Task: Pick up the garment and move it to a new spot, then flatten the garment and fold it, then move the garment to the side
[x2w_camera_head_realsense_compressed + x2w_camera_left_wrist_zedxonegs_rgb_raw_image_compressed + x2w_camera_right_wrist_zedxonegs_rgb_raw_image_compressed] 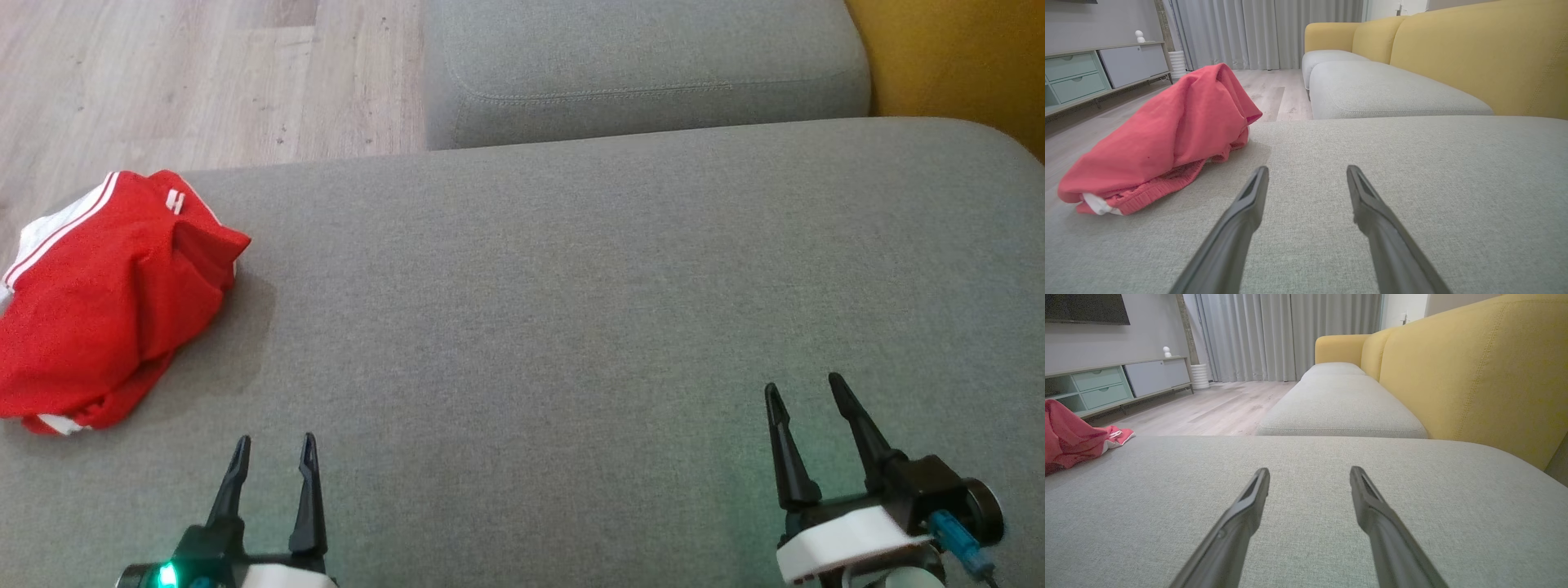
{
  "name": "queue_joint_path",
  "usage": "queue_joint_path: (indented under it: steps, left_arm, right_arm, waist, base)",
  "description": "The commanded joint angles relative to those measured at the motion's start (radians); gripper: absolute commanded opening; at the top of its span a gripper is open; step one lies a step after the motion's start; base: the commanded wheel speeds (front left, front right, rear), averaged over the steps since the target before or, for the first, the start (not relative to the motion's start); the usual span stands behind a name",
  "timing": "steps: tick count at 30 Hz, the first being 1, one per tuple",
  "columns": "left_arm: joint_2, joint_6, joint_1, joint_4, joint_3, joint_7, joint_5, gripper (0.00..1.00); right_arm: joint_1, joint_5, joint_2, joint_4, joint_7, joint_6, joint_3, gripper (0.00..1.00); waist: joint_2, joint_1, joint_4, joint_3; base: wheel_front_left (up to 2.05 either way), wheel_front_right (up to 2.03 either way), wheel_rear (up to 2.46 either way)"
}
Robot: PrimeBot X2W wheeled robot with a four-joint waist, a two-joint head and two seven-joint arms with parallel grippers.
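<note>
With left tool (275,441) and right tool (802,384) gaping wide, gripping nothing, hovering low over grey sofa cushion (571,327). Best reaching left toward crumpled red garment (106,302) at cushion's left edge, pinching a raised fold, not skimming upholstery.

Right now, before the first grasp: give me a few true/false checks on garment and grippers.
1. The red garment lies on the left part of the grey cushion. True.
2. The left gripper is shut on the garment. False: it is open and apart from the garment, holding nothing.
3. The right gripper is open over bare cushion. True.
4. The garment is spread flat. False: it sits in a crumpled heap.
5. The sofa backrest is blue. False: the backrest is yellow.
</note>
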Motion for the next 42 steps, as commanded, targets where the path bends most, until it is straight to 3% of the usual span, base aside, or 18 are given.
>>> queue_joint_path:
  steps: [1, 19, 24, 35, 42]
  left_arm:
    - [0.003, -0.002, -0.025, -0.022, 0.042, -0.011, -0.004, 1.00]
    - [-0.003, -0.013, -0.031, -0.007, 0.049, -0.011, 0.001, 1.00]
    - [-0.006, -0.012, -0.029, -0.008, 0.046, -0.011, 0.003, 1.00]
    - [-0.007, -0.014, -0.002, -0.001, 0.056, -0.011, -0.006, 1.00]
    - [-0.009, -0.018, 0.003, -0.014, 0.066, -0.011, -0.019, 1.00]
  right_arm:
    - [-0.011, 0.004, -0.005, -0.020, -0.011, 0.008, 0.022, 1.00]
    - [-0.007, 0.014, -0.005, 0.010, -0.011, 0.008, 0.015, 1.00]
    - [0.001, 0.022, -0.005, 0.019, -0.011, 0.008, 0.024, 1.00]
    - [-0.002, 0.036, -0.005, 0.031, -0.011, 0.008, 0.066, 1.00]
    - [-0.015, 0.034, -0.005, 0.030, -0.011, 0.008, 0.083, 1.00]
  waist:
    - [0.0000, 0.0000, -0.001, -0.001]
    - [0.0000, 0.0000, 0.016, 0.001]
    - [0.0000, 0.0000, 0.073, -0.003]
    - [0.0000, 0.0000, 0.282, -0.016]
    - [0.0000, 0.0000, 0.306, 0.002]
  base:
    - [0.00, 0.00, 0.00]
    - [0.00, 0.00, 0.00]
    - [0.00, 0.00, 0.00]
    - [0.00, 0.00, 0.00]
    - [0.00, 0.00, 0.00]
